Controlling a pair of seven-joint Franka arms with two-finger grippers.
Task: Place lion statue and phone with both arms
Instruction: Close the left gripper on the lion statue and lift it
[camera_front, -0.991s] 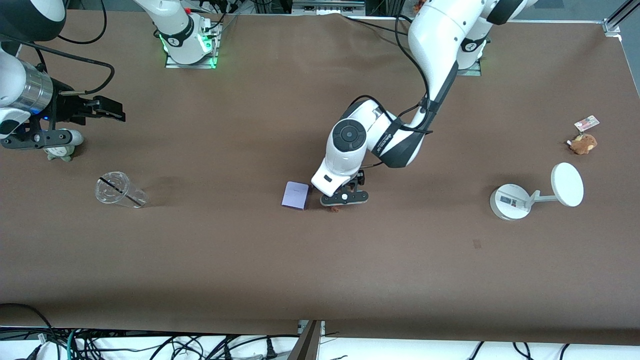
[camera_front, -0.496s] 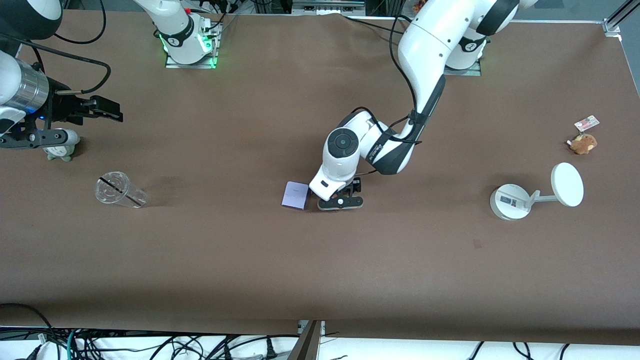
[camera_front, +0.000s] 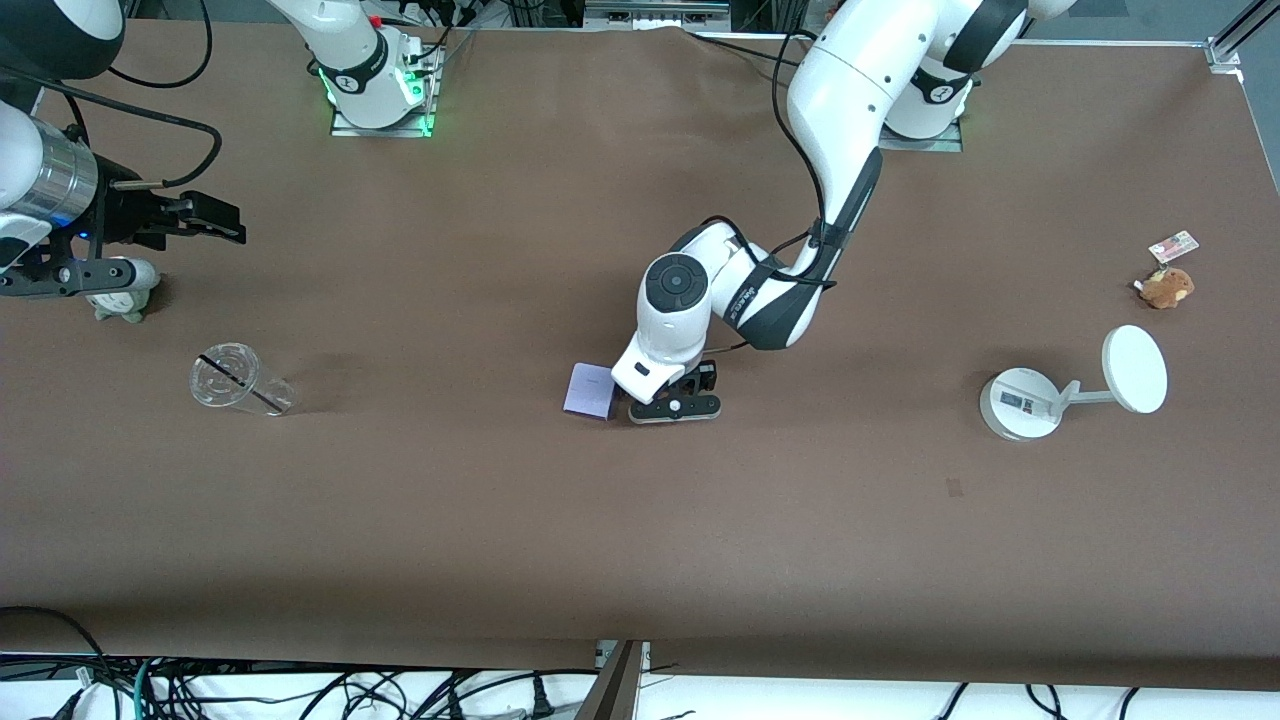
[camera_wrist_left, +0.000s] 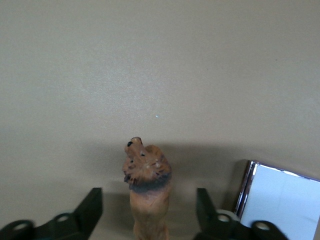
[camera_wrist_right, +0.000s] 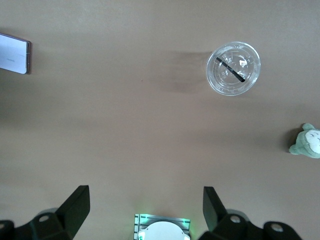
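The lion statue (camera_wrist_left: 147, 186), tiny and orange-brown with a darker mane, stands between the open fingers of my left gripper (camera_wrist_left: 148, 202), with gaps on both sides. In the front view my left gripper (camera_front: 672, 408) is low at the table's middle and hides the lion. The phone (camera_front: 590, 390), a pale lavender slab with a dark edge, lies flat right beside that gripper, toward the right arm's end; it also shows in the left wrist view (camera_wrist_left: 277, 202) and the right wrist view (camera_wrist_right: 14, 53). My right gripper (camera_front: 80, 280) waits open and empty, high over the right arm's end (camera_wrist_right: 145, 200).
A clear plastic cup (camera_front: 238, 380) stands near the right arm's end, with a grey-green plush (camera_front: 122, 302) farther from the front camera. A white round-based stand with a disc (camera_front: 1070, 388) and a brown plush with a tag (camera_front: 1166, 285) sit toward the left arm's end.
My left gripper has shifted toward the phone and settled over the lion, which no longer shows in the front view. The right arm has barely moved.
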